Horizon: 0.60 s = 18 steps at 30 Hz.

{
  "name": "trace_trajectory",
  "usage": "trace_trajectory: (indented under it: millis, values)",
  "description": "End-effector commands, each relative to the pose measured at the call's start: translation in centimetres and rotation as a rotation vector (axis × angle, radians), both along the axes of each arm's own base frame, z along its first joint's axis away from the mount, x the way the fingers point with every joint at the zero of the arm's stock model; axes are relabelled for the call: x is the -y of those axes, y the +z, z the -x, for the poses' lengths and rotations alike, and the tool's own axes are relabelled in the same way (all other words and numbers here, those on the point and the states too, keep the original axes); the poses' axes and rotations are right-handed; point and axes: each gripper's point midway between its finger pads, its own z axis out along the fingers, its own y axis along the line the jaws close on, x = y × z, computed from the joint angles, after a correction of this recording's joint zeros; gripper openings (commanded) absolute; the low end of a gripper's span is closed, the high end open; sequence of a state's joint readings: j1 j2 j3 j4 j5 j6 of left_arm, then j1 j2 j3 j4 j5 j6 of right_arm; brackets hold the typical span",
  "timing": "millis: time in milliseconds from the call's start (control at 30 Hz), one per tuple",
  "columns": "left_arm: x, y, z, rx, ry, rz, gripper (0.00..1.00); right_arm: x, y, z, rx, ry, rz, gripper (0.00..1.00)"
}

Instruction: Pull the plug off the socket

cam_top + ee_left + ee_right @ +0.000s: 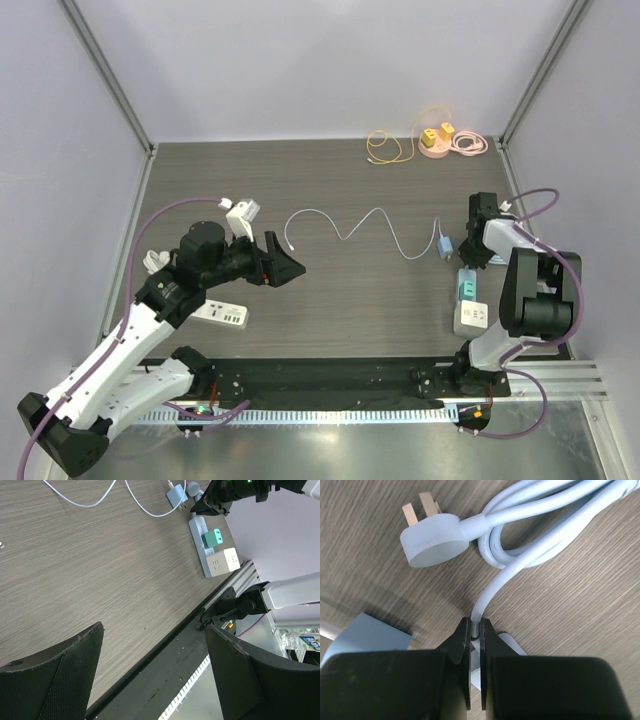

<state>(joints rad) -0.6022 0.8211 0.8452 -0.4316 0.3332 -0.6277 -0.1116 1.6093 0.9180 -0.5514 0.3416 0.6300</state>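
Observation:
A white power strip (470, 305) lies at the right with a teal plug (466, 287) seated in it; both also show in the left wrist view, strip (216, 565) and plug (214, 537). A light-blue adapter (443, 244) on a thin white cable (350, 228) lies loose on the table beside the strip's far end. My right gripper (470, 258) is at that far end. In the right wrist view it (476, 630) is shut on the strip's thick white cord (492, 587), beside the strip's own white round plug (432, 537). My left gripper (285, 265) hangs open and empty over mid-table.
A second white power strip (222, 315) lies under the left arm, and a coiled white cord (243, 212) lies beyond it. A pink round socket with yellow plugs (437, 140) and a yellow cable (385, 148) sit at the back right. The table's black front rail (175, 650) runs below the left gripper.

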Motion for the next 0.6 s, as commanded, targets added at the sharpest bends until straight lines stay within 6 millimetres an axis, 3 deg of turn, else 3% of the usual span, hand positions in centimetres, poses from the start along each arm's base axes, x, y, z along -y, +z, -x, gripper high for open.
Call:
trace_trajectory:
  millis: [0, 133, 333, 467, 533, 567]
  values:
    - [0.3, 0.5, 0.2, 0.009, -0.023, 0.012, 0.84, -4.4, -0.7, -1.1, 0.108, -0.138, -0.286, 0.01]
    - [0.5, 0.3, 0.1, -0.001, -0.027, 0.010, 0.84, -4.8, 0.3, -0.9, 0.181, -0.218, -0.331, 0.01]
    - [1.0, 0.3, 0.2, -0.005, -0.050, 0.022, 0.84, -5.1, -0.6, 0.2, 0.222, -0.346, -0.431, 0.01]
    - [1.1, 0.1, 0.2, -0.010, -0.060, 0.017, 0.84, -7.0, -1.1, 0.6, 0.240, -0.374, -0.553, 0.01]
    - [1.3, -0.4, 0.1, -0.025, -0.071, 0.005, 0.84, -7.2, -0.8, 0.4, 0.246, -0.355, -0.565, 0.06]
    - [1.5, -0.6, 0.1, -0.035, -0.079, 0.002, 0.84, -7.1, -0.5, 0.3, 0.254, -0.339, -0.558, 0.14]
